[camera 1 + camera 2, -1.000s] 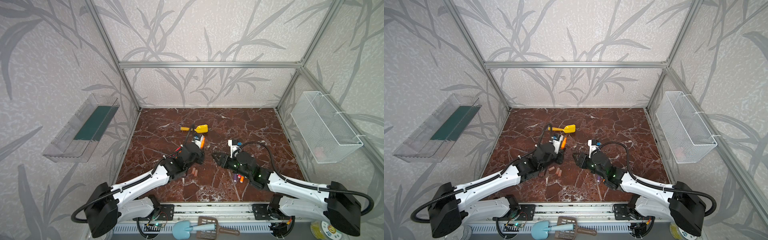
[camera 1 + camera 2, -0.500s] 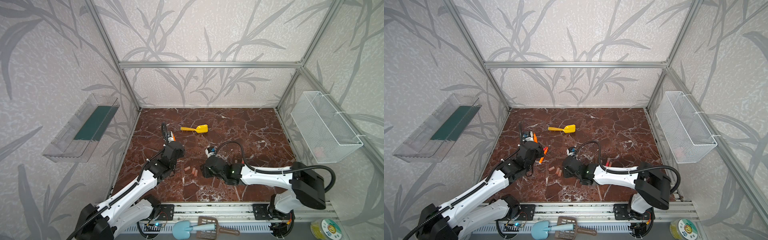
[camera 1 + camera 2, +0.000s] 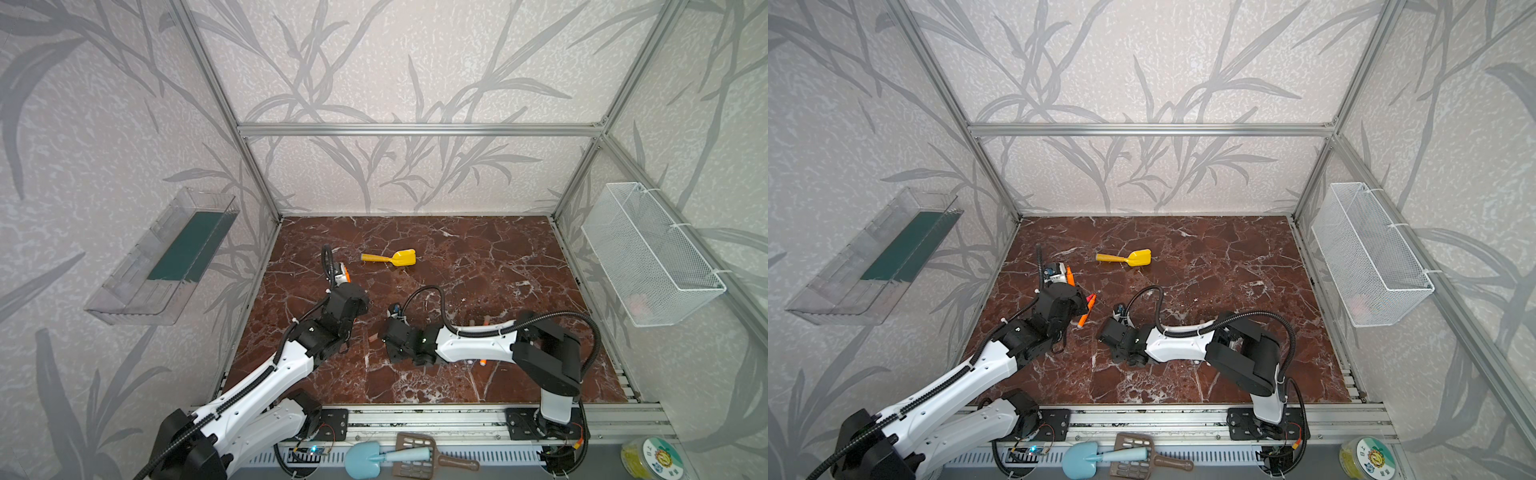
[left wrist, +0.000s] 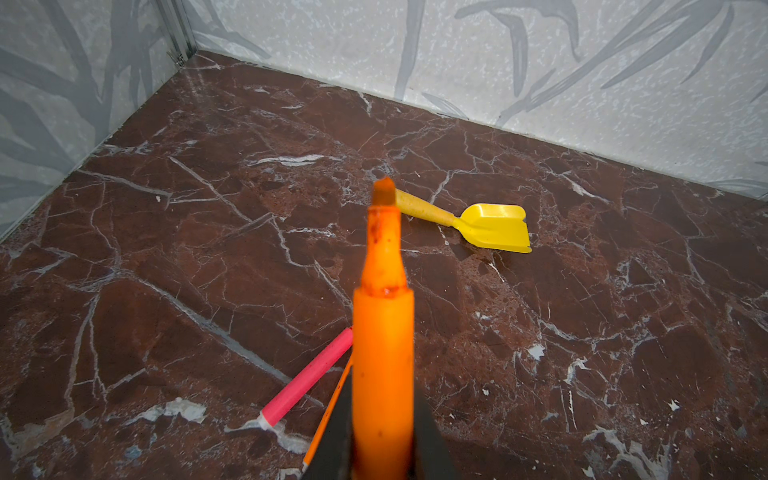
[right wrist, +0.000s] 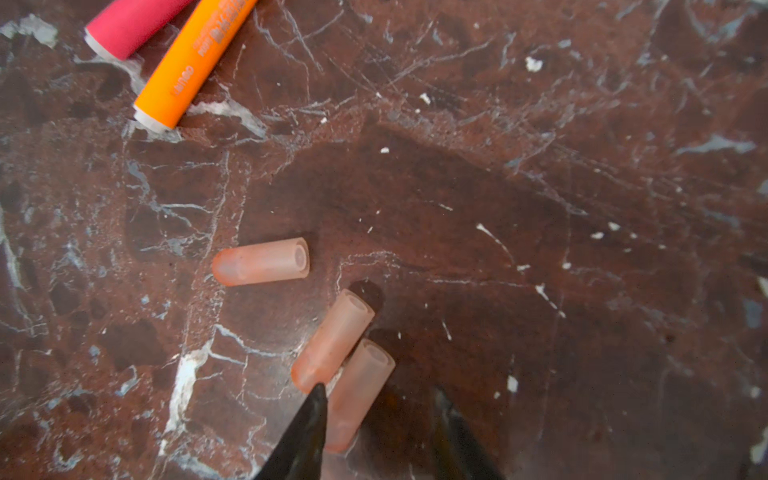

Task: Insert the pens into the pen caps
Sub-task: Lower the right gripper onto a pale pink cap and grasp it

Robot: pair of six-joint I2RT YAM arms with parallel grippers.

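**Left hand clamped on an orange pen, right hand spread over a cap**

Nearest the robot's base, the right hand (image 5: 378, 399) sits low over the brown marble surface (image 5: 540, 208). Its fingers are apart, one on each side of a translucent pinkish pen cap (image 5: 359, 399) lying flat, and they are not pressed onto it. A second cap (image 5: 332, 340) lies right alongside, with one fingertip (image 5: 316, 403) at its closed end, and a third cap (image 5: 262, 262) lies near but separate. Just beyond the caps, a pink pen (image 5: 133, 20) and a loose orange pen (image 5: 195, 62) lie side by side (white end bands toward the caps). Farther out, the left hand (image 4: 382, 395) is closed tight on a held orange pen (image 4: 383, 353). Its bare tip points at the yellow toy shovel (image 4: 486, 226), which lies toward the back wall.
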